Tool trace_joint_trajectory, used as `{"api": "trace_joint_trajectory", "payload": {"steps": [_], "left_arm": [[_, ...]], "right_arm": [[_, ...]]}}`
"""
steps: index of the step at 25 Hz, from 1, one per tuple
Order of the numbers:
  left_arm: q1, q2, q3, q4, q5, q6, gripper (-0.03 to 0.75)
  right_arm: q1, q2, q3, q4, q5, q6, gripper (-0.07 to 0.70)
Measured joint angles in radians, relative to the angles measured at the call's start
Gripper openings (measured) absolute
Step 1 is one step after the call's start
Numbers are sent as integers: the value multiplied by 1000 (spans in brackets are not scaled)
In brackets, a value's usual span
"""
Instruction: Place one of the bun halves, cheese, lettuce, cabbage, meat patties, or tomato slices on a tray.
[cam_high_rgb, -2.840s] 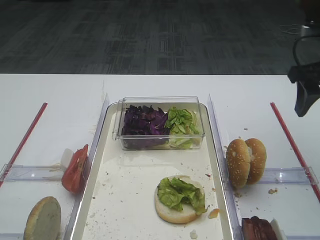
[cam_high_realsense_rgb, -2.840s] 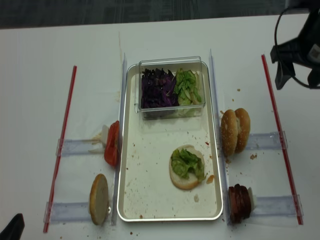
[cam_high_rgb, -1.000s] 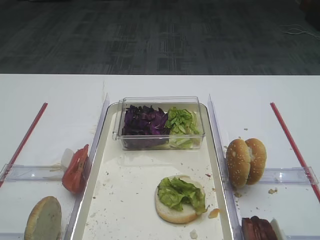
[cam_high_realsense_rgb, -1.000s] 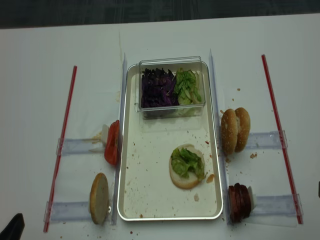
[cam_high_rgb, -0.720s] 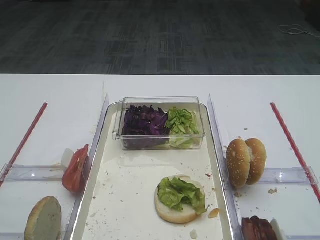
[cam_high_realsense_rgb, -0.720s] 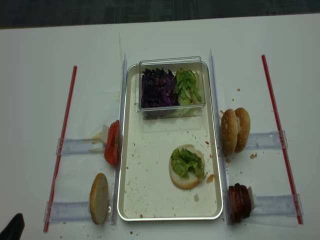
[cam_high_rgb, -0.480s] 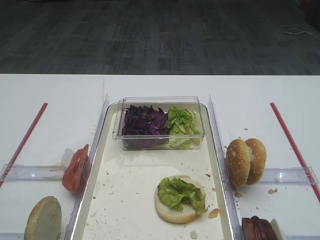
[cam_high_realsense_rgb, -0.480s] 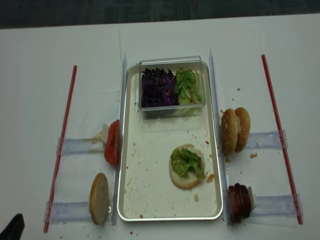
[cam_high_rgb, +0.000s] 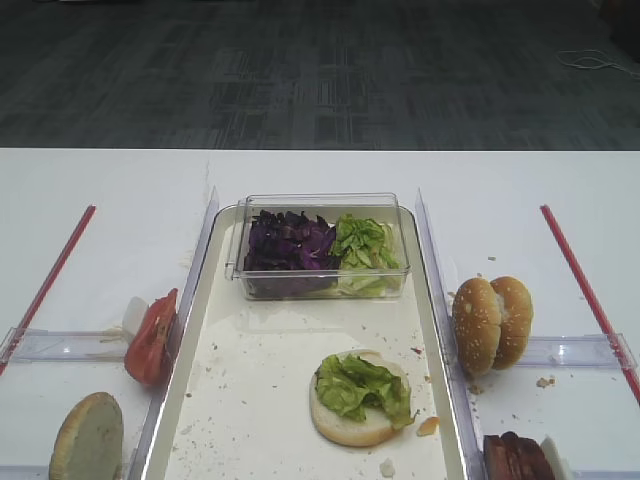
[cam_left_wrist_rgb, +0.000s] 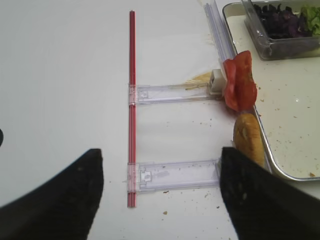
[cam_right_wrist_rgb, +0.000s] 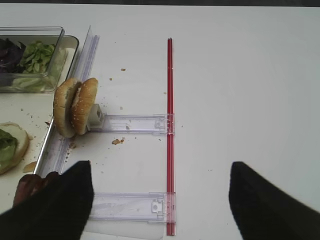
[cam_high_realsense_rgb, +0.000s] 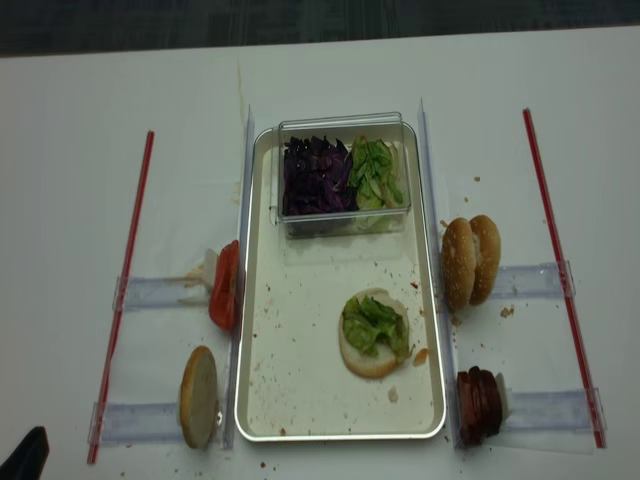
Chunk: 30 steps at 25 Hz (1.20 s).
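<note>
The metal tray (cam_high_rgb: 190, 330) (cam_high_realsense_rgb: 243, 300) holds a bun half topped with lettuce (cam_high_rgb: 355, 400) (cam_high_realsense_rgb: 372, 335). Two seeded bun halves (cam_high_rgb: 492, 322) (cam_right_wrist_rgb: 75, 106) stand on edge right of it, with meat patties (cam_high_realsense_rgb: 478, 405) (cam_right_wrist_rgb: 30, 186) nearer. On the left stand tomato slices (cam_high_rgb: 150, 338) (cam_left_wrist_rgb: 240, 85) and another bun half (cam_high_realsense_rgb: 198, 397) (cam_left_wrist_rgb: 248, 139). No cheese is in view. My right gripper (cam_right_wrist_rgb: 160, 200) hangs open and empty above the table right of the patties. My left gripper (cam_left_wrist_rgb: 162, 195) is open and empty, left of the plain bun half.
A clear tub (cam_high_rgb: 320, 205) at the tray's far end holds purple cabbage (cam_high_rgb: 290, 245) and green lettuce (cam_high_rgb: 362, 243). Clear plastic rails (cam_right_wrist_rgb: 130, 123) (cam_left_wrist_rgb: 172, 92) and red strips (cam_high_realsense_rgb: 545, 230) (cam_high_realsense_rgb: 125, 280) lie on the white table on both sides. Crumbs speckle the tray floor.
The right arm, seen at the far right edge in the earliest frames, has left both exterior views. Over the last second nothing has visibly moved.
</note>
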Motion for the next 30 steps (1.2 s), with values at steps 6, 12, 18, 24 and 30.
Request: {"api": "trace_joint_trajectory", "payload": {"steps": [6,12,18,24,30], "left_arm": [[0,0,0,0,0,0,491],[0,0,0,0,0,0,491],[0,0,0,0,0,0,491],[0,0,0,0,0,0,491],[0,0,0,0,0,0,491]], "right_arm": [[0,0,0,-1,1,-1,591],[0,0,0,-1,3,-1,591],[0,0,0,-2,3,-1,591],[0,0,0,-2,3,1,591],[0,0,0,-2,3,1,591]]}}
